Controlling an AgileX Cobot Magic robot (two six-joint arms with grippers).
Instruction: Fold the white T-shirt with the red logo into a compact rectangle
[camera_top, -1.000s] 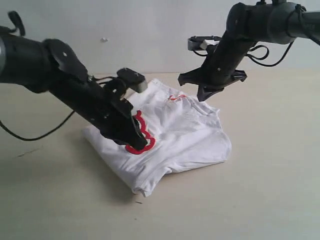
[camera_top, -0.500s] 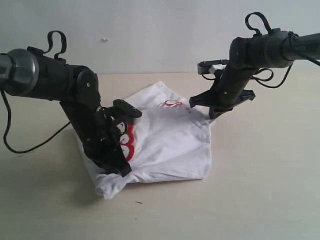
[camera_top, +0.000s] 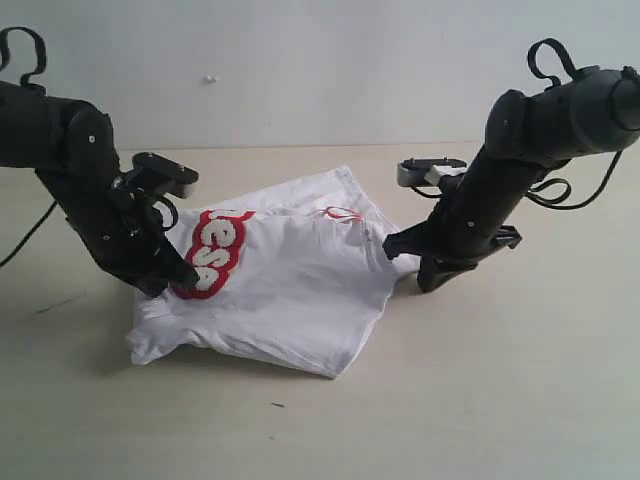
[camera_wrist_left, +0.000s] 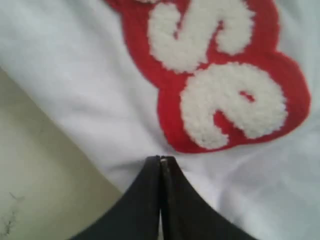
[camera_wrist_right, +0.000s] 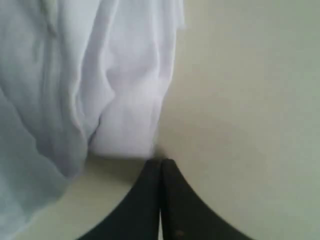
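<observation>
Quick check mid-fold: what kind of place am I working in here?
Probably a robot lab or test bench, not a home: a plain beige tabletop, a blank pale wall behind it, and the white T-shirt between the cabled black left arm and right arm.

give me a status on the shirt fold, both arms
Left gripper shut, tip against the white T-shirt beside the red logo. Right gripper shut at the shirt's edge. Shirt partly folded, rumpled. No obstruction seen.
</observation>
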